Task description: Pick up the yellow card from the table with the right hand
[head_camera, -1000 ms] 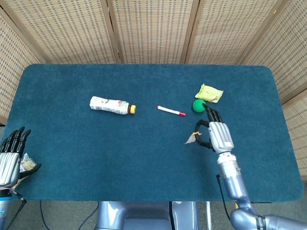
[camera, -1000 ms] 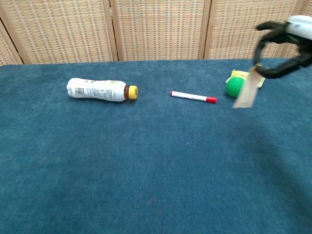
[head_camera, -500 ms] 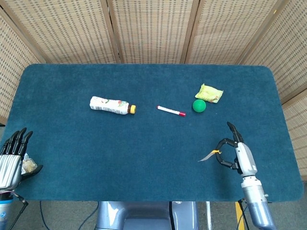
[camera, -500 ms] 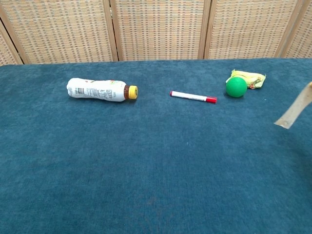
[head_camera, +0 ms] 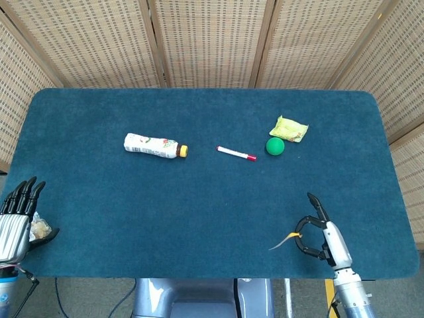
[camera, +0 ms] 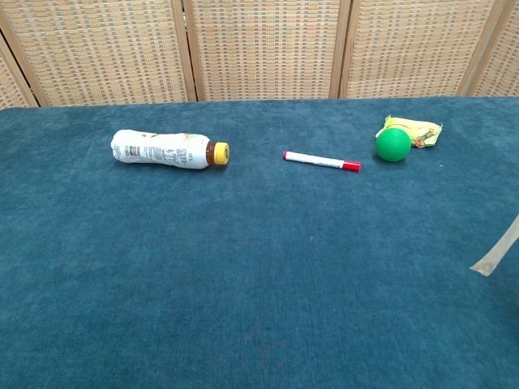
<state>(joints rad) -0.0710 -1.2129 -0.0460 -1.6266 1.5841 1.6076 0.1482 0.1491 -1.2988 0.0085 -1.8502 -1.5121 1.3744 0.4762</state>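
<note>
Two hands, six loose things: ordered below from largest to smallest.
Table (head_camera: 199, 212): blue cloth fills most of both views.
Right hand (head_camera: 324, 238): lower right of the head view, near the front edge; thumb and a finger pinch the yellow card, another finger pointing up-frame.
Left hand (head_camera: 16, 215): lower left of the head view, over the table near its left edge, fingers straight; something pale sits against it, and I cannot tell whether it is gripped.
Bottle (head_camera: 154, 145): lying on its side, upper left of centre.
Yellow card (head_camera: 283, 241): clear of the cloth, sticking left from the pinch; only its tip shows at the chest view's right edge.
Yellow packet (head_camera: 289, 128): upper right, just beside the green ball (head_camera: 275, 146).
Marker (head_camera: 236, 154): centre, between bottle and ball.
Risk: the pinch looks to catch only the card's end, so a jolt or slackened fingers would likely let it slip or swivel out.
</note>
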